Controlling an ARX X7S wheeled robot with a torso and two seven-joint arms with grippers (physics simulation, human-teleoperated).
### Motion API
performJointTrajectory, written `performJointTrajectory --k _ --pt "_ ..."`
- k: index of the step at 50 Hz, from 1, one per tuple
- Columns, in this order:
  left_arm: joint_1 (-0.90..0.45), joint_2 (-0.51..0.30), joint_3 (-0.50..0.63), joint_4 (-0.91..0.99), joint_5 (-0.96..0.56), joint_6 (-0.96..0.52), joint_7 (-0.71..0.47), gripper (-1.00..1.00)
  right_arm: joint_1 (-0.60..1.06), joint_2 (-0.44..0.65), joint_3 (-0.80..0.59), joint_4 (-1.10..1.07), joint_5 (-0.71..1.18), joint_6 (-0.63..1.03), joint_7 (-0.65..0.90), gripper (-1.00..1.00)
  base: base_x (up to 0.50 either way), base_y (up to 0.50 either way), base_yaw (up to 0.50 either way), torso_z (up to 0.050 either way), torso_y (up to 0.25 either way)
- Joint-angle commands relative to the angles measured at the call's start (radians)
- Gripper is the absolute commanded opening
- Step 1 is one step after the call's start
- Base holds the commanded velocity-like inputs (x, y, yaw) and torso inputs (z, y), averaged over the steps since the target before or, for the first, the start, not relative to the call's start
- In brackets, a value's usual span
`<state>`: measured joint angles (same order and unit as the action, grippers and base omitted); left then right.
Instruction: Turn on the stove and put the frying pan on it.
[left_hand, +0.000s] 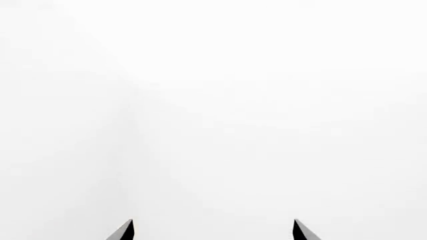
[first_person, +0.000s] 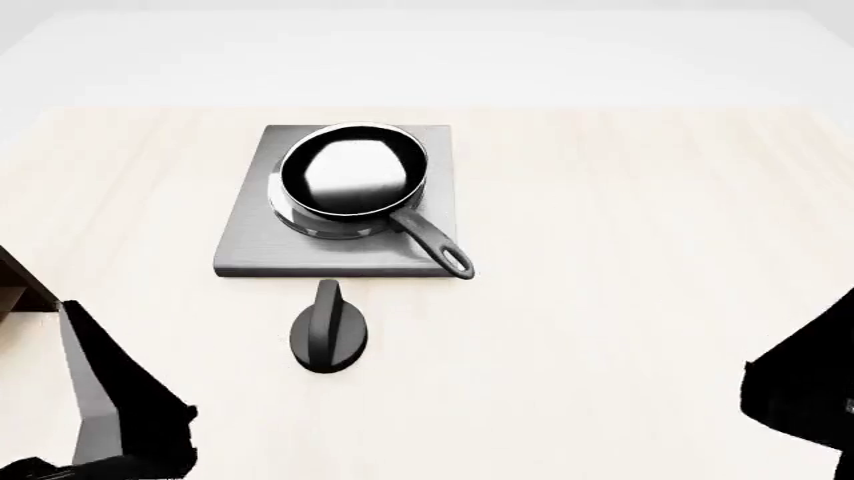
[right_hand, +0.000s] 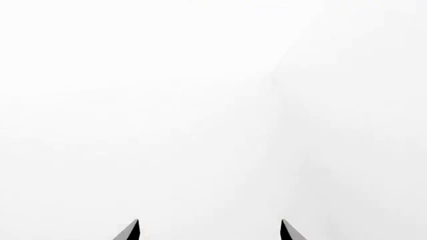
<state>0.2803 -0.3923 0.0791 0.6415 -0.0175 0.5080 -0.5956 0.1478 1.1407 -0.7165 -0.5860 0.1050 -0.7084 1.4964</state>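
The left gripper and right gripper have jaws spread wide, holding nothing. The frying pan sits on the stove.

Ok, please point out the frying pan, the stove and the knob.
frying pan (first_person: 350, 172): head view, its glossy inside.
stove (first_person: 254, 245): head view, bare grey plate near the front-left corner.
knob (first_person: 328, 337): head view, its round black body.

Both arms: matte black, blocky, angular shells; left arm w/ a flat grey panel on one face. Right arm plain black. Fingertips are thin black pointed wedges, grey-edged.
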Motion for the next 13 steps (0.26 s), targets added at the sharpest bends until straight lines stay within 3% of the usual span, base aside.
performJointTrajectory --k 1,9,13 --pt "0.077 0.112 -0.121 0.027 0.221 0.263 -0.082 1.00 -0.534 -0.172 0.627 -0.050 -0.331 -0.203 0.058 1.00 0.00 0.00 0.00 0.000 0.000" --pt "0.082 0.178 -0.184 0.012 0.327 0.346 -0.147 1.00 -0.584 -0.304 0.734 -0.016 -0.426 -0.286 0.037 1.00 0.00 0.00 0.00 0.000 0.000" --pt "0.079 0.255 -0.269 0.011 0.399 0.426 -0.237 1.00 -0.584 -0.356 0.759 0.016 -0.486 -0.336 0.066 1.00 0.00 0.00 0.00 0.000 0.000"
